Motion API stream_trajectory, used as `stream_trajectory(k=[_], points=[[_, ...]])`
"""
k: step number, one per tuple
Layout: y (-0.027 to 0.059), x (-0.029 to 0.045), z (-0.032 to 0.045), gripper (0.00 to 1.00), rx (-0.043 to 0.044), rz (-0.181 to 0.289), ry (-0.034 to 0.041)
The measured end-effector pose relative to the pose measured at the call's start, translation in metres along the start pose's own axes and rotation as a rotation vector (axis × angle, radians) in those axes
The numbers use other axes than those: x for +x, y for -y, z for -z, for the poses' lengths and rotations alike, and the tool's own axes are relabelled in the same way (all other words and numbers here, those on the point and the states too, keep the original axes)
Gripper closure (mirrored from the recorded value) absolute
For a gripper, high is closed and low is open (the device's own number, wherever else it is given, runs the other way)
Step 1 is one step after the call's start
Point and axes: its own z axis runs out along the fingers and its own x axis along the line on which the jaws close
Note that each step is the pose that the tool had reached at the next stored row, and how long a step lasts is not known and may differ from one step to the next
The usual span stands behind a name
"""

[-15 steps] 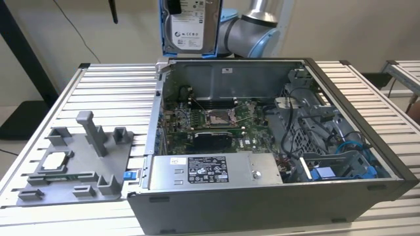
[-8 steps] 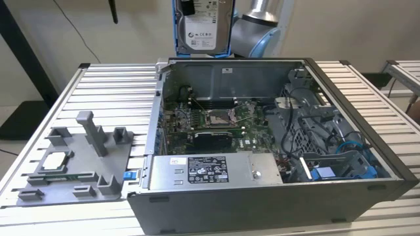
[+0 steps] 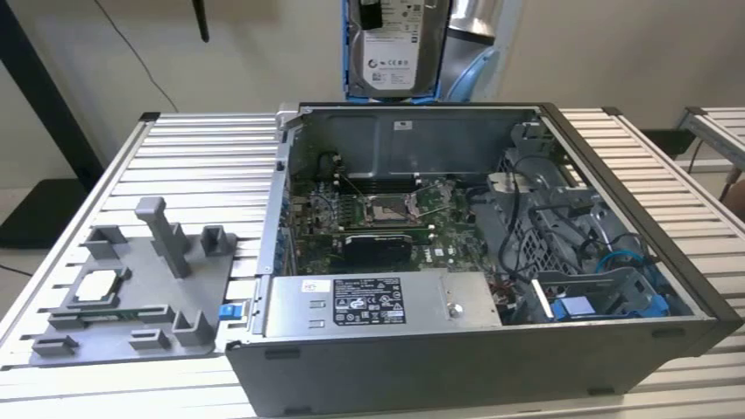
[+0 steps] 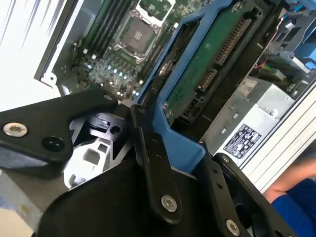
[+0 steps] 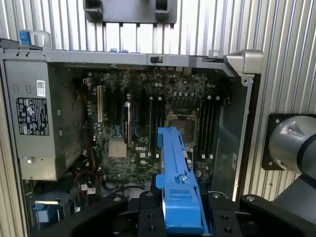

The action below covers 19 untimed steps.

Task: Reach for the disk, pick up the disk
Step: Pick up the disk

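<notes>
- Disk (image 3: 393, 48) is held by the tool (image 5: 180, 197); it is squeezed between the two black fingers (image 4: 153, 163), which are pressed on its blue rails (image 4: 177, 133).
- In the exterior view the disk is seen high up, over the back wall of the open computer case (image 3: 466, 371), well apart from everything inside.
- The disk is stood on end: its long side is pointed up and down, and its white label is turned to that view.
- In the second wrist view its green board (image 4: 217, 54) is shown on the other face.
- Below, the main board (image 3: 385, 209) and the grey box with a black label (image 3: 372, 301) are seen in the case; neither is touched.
- On the bench (image 3: 198, 140), at the exterior view's left, a grey holder (image 3: 152, 288) is laid, with a small white-topped chip (image 3: 99, 285) in it.
- Nothing is seen in the disk's way.
</notes>
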Motion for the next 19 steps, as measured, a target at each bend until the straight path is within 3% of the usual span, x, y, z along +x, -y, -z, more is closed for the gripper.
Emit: stream_trajectory(k=[19], points=[[0.0848,0.0031,-0.0162,1.00,0.0000,0.000,0.0000]])
